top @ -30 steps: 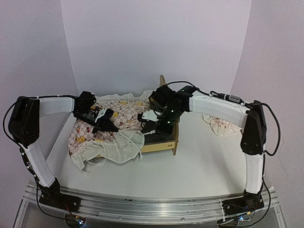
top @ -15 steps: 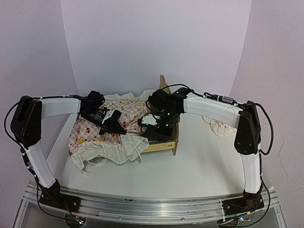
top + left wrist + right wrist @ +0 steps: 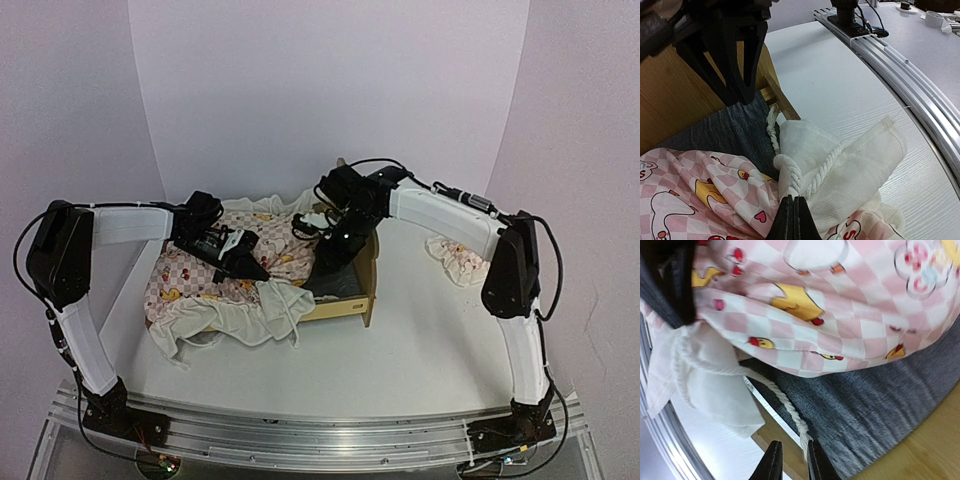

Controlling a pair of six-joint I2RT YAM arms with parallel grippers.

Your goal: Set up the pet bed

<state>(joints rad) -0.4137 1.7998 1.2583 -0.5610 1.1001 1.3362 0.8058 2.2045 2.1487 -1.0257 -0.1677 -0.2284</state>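
Pet bed is standing mid-table, duck-print quilt draping its left side; left gripper is pinching the quilt's edge, right gripper jaws standing narrowly parted about a white cord

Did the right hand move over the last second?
Yes. The right hand moved up the overhead view slightly, staying over the pet bed's right end.
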